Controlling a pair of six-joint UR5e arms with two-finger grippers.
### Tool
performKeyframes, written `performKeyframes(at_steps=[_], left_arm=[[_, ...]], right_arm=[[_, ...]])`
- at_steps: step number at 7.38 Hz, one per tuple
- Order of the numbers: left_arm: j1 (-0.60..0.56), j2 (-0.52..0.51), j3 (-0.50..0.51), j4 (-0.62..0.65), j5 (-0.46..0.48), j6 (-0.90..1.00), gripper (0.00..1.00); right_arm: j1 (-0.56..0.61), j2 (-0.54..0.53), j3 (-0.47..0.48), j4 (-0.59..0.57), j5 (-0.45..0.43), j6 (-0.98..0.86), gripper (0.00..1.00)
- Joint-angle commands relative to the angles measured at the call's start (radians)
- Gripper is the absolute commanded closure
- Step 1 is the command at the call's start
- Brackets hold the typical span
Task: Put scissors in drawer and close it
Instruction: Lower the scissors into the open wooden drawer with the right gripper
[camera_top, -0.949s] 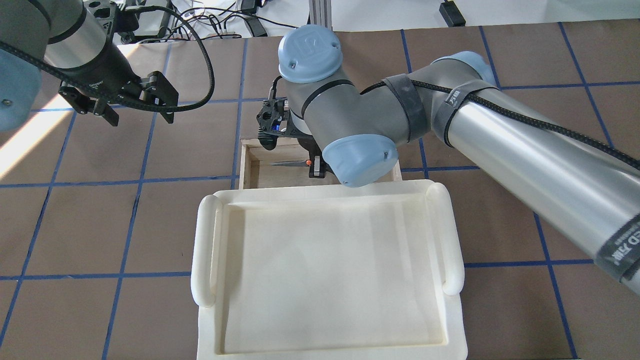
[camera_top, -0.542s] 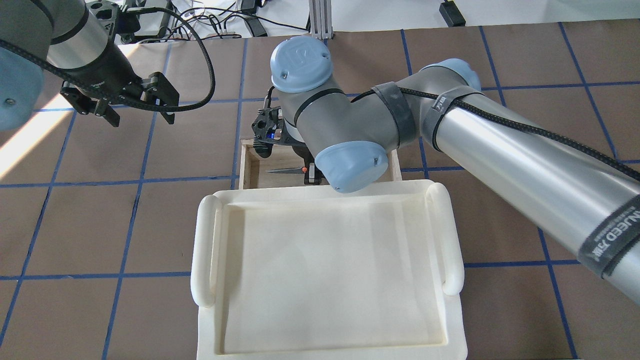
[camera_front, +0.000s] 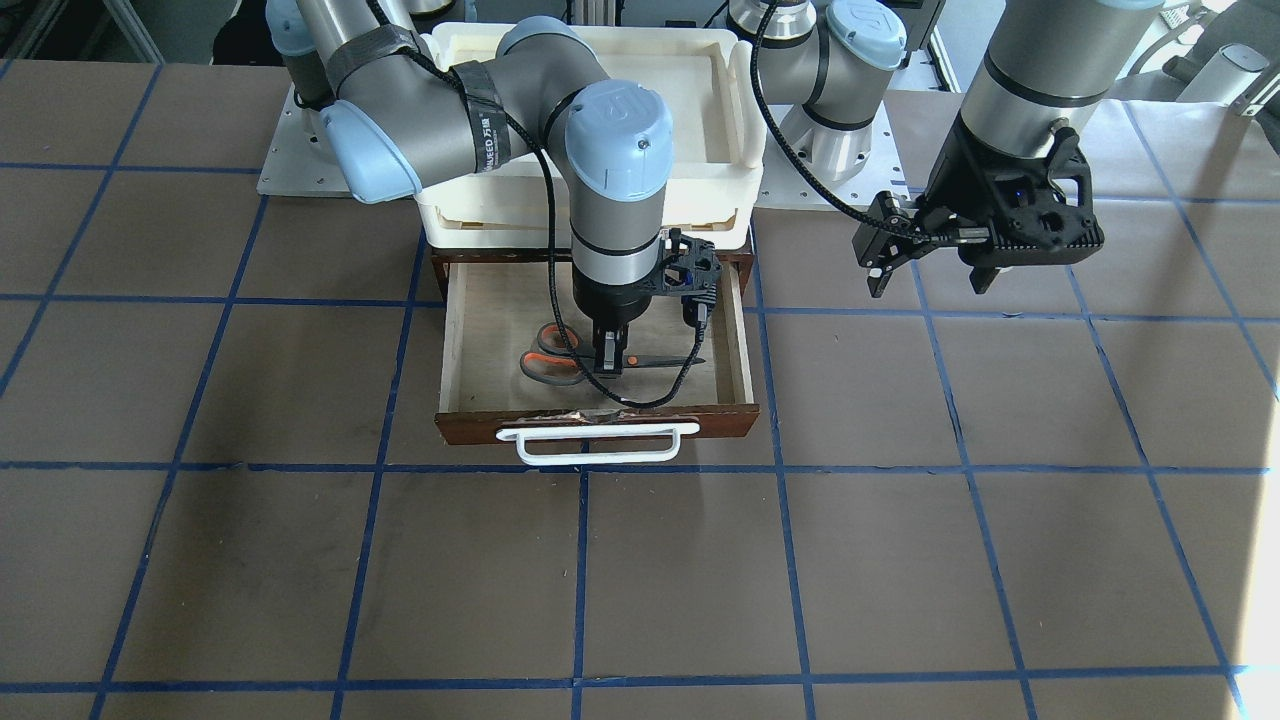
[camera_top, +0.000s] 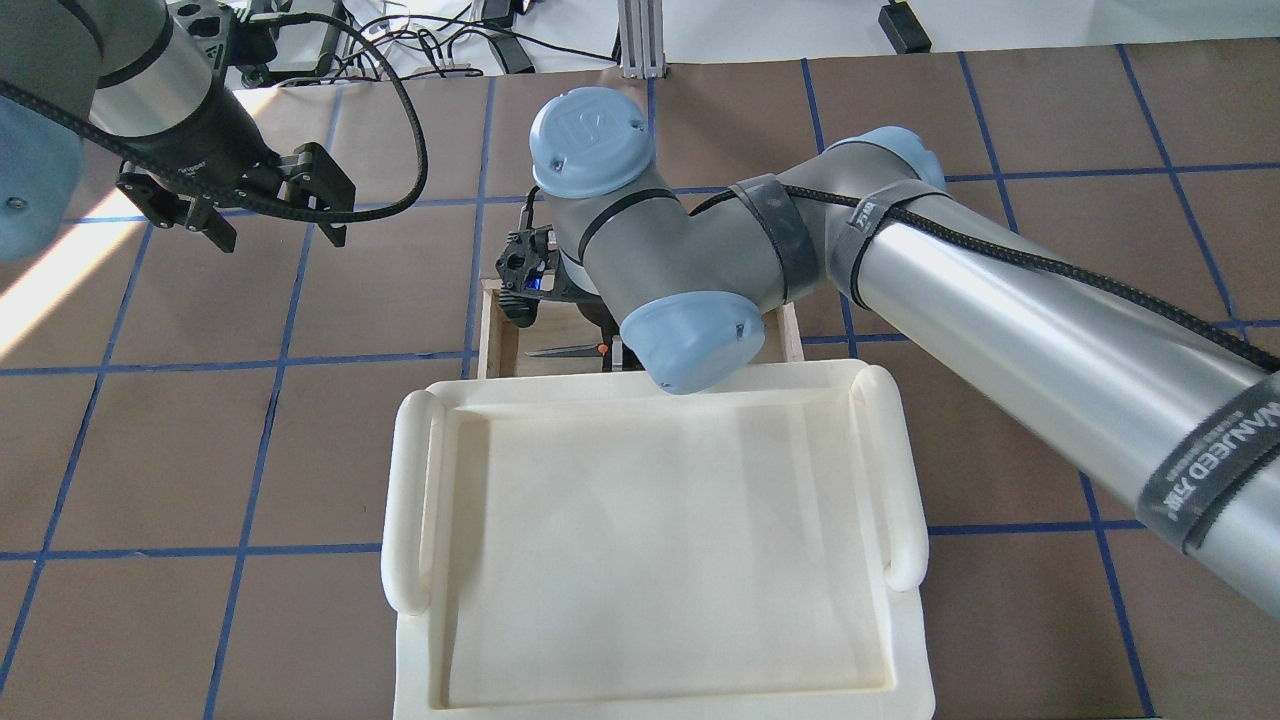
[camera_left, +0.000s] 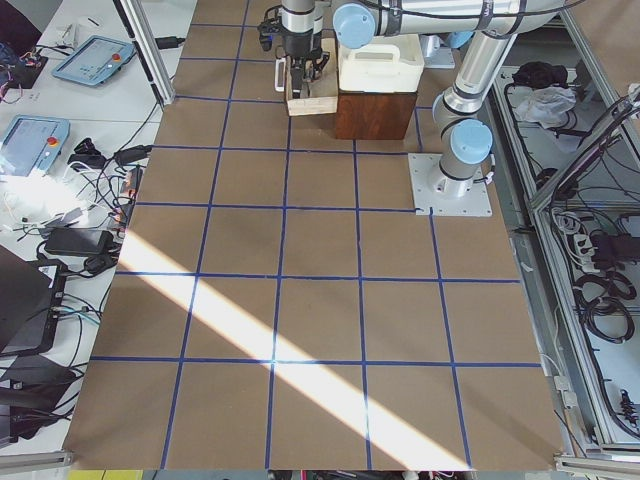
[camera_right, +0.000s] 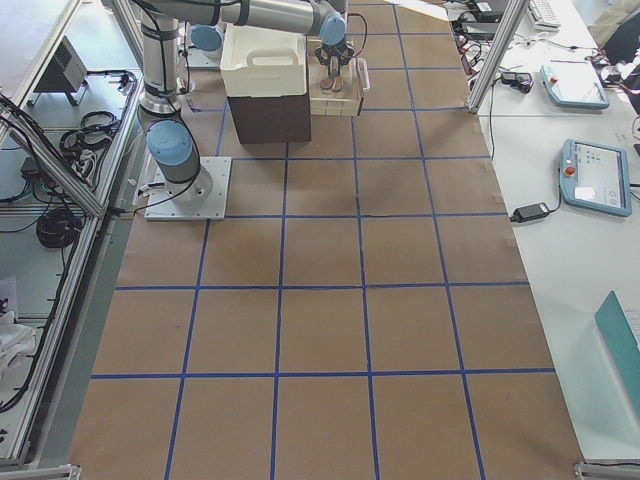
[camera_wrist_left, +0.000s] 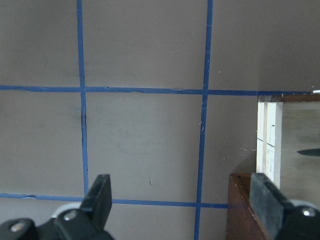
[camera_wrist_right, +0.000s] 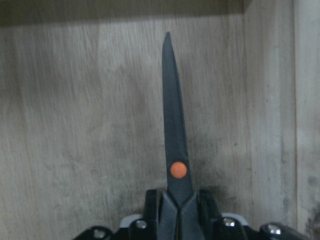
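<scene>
The scissors (camera_front: 556, 356), with grey handles lined orange and dark blades, are inside the open wooden drawer (camera_front: 470, 428), low over its pale floor. My right gripper (camera_front: 610, 366) is shut on them near the orange pivot. In the right wrist view the blade (camera_wrist_right: 172, 120) points away from that gripper (camera_wrist_right: 180, 202). From overhead only the blade (camera_top: 562, 351) shows under my right wrist. My left gripper (camera_top: 280, 235) is open and empty above the table, to the left of the drawer; its wrist view (camera_wrist_left: 182, 192) shows the drawer's corner (camera_wrist_left: 244, 200).
A cream-white plastic tray (camera_top: 410, 500) sits on top of the dark cabinet that holds the drawer, and covers its back half from overhead. The drawer's white bar handle (camera_front: 598, 447) faces away from the robot. Brown table with blue grid lines lies around.
My right arm has carried the scissors a little to the overhead view's left and toward the tray's edge. The left arm has stayed still.
</scene>
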Motion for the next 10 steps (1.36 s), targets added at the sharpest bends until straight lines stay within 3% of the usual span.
performKeyframes(at_steps=[1, 8, 9, 10], left_arm=[[0.000, -0.003, 0.000, -0.002, 0.000, -0.001, 0.00], [-0.001, 0.001, 0.000, -0.004, 0.000, -0.001, 0.00], [-0.001, 0.001, 0.000, -0.004, 0.000, -0.001, 0.00], [-0.001, 0.001, 0.000, -0.005, 0.002, -0.001, 0.00]], right_arm=[[0.000, 0.004, 0.001, 0.000, -0.002, 0.010, 1.00], [-0.004, 0.009, 0.024, -0.014, 0.000, 0.048, 1.00], [-0.004, 0.009, 0.024, -0.015, 0.000, 0.060, 0.83], [-0.004, 0.009, 0.024, -0.012, 0.001, 0.068, 0.52]])
